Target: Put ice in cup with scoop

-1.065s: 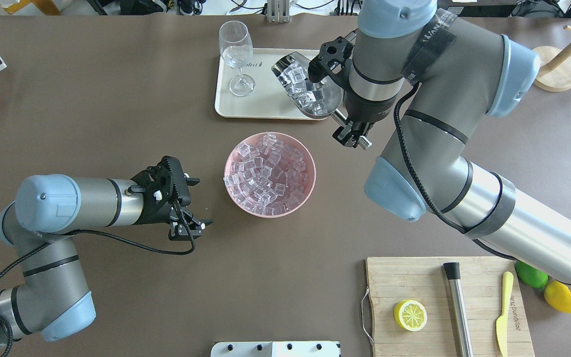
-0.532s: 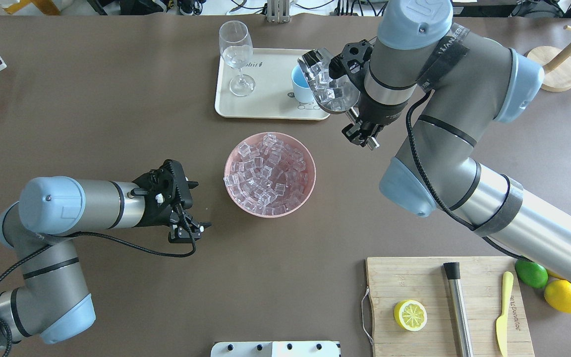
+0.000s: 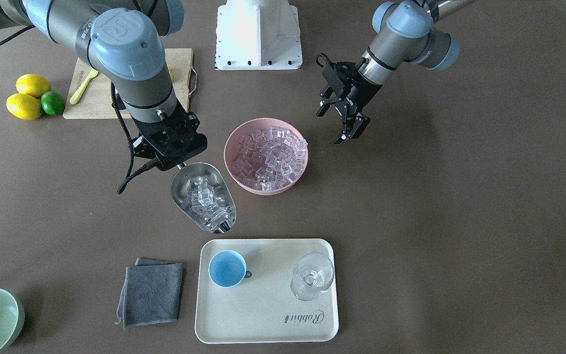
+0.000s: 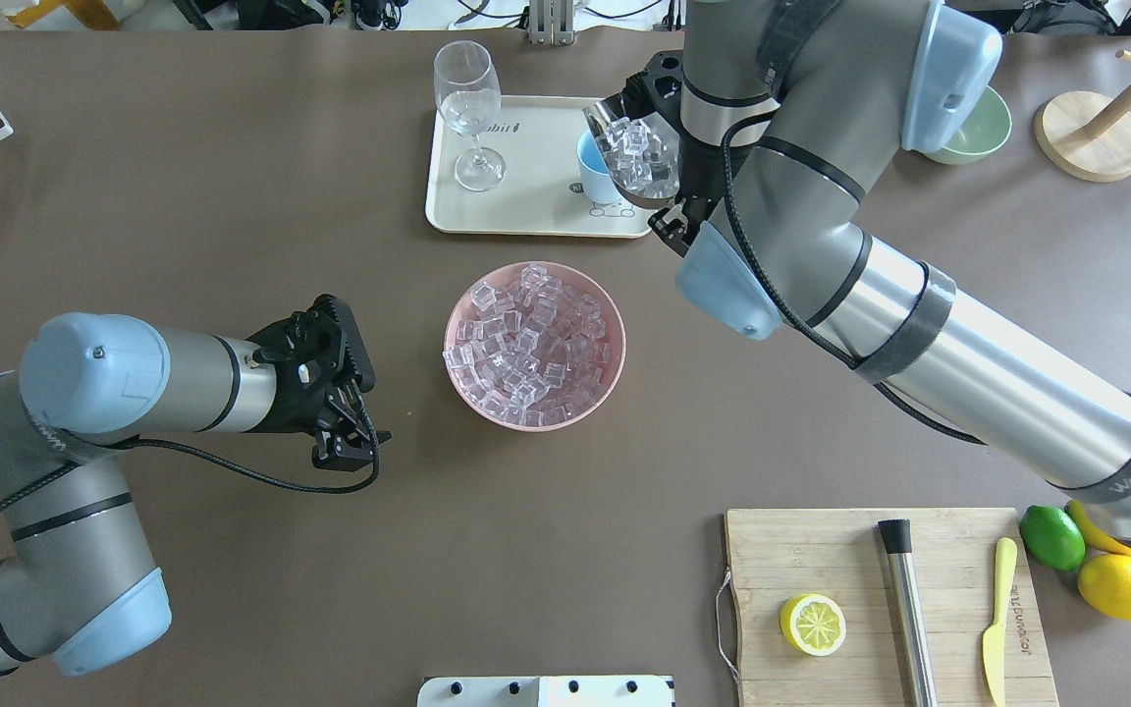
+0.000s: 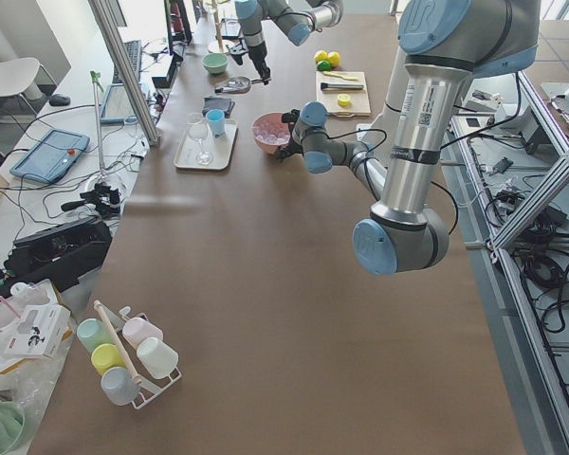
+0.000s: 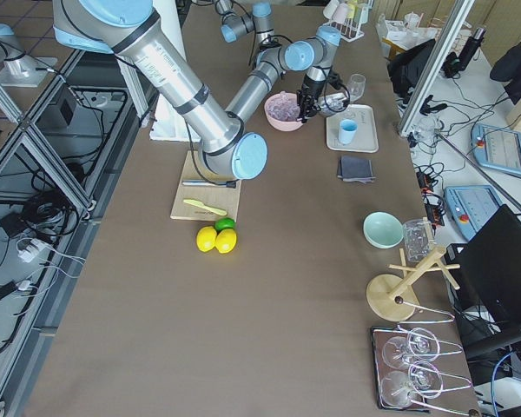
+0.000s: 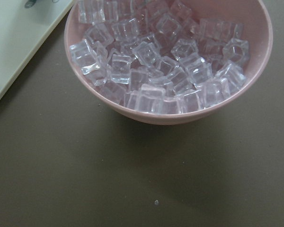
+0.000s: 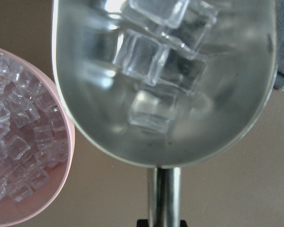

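The right gripper (image 3: 176, 158) clenches the scoop (image 3: 184, 181) by its handle, holding it loaded with ice (image 3: 205, 200) just short of the empty cup (image 3: 227, 268). The cup stands by the tray's (image 3: 263, 319) robot-side edge. The left gripper (image 3: 334, 123) hangs released. Next, probably: centre the scoop over the narrow cup and tip it gently.

Robotics lab: aluminium post (image 5: 123, 68), floor cables (image 5: 541, 270), tablet (image 5: 52, 152) beside the table (image 4: 232, 589)

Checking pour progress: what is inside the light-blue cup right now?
Nothing: the front-facing view shows the cup with a bare blue interior. The ice lies in the scoop. Overhead, the scoop covers part of the cup.
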